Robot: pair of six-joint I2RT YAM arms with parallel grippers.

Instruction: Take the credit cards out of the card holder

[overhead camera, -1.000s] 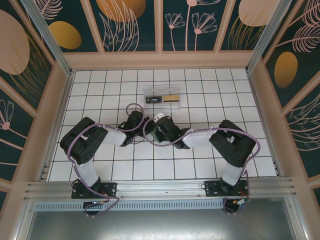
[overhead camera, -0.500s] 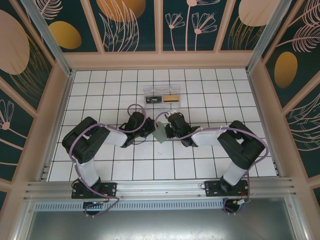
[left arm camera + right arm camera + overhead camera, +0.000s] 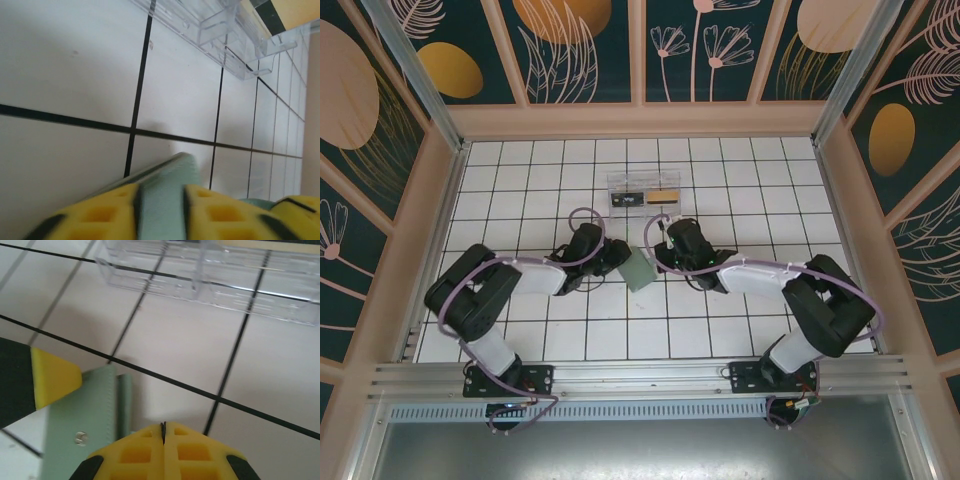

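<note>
Left pincer (image 3: 160, 207): its yellow ridged pads (image 3: 100, 212) stand slightly parted, one on each side of the edge of a pale green, flat card holder (image 3: 638, 268). A thin dark sliver shows between each pad and the holder, so they bracket it and do not clamp it.
Right pincer (image 3: 163, 440): closed. The two yellow pads meet along a fine seam and nothing is between them.
Left pincer place: on the near side of the clear plastic tray (image 3: 165, 280), off its left end.
Right pincer place: on the near side of the tray, under its right half, tips turned toward the holder.
Card holder place: near the tray on its near side, roughly under its middle, between the two pincers. The right wrist view shows a small metal stud on its face.
Holder pose: whether it lies flat or tips up at the left pincer, I cannot tell.
Tray contents: a black card (image 3: 628, 198) in the left part and a tan card (image 3: 666, 195) in the right part.
Bench (image 3: 520, 200): white tiles with dark grout lines. The tray rests on it, toward the far wall.
</note>
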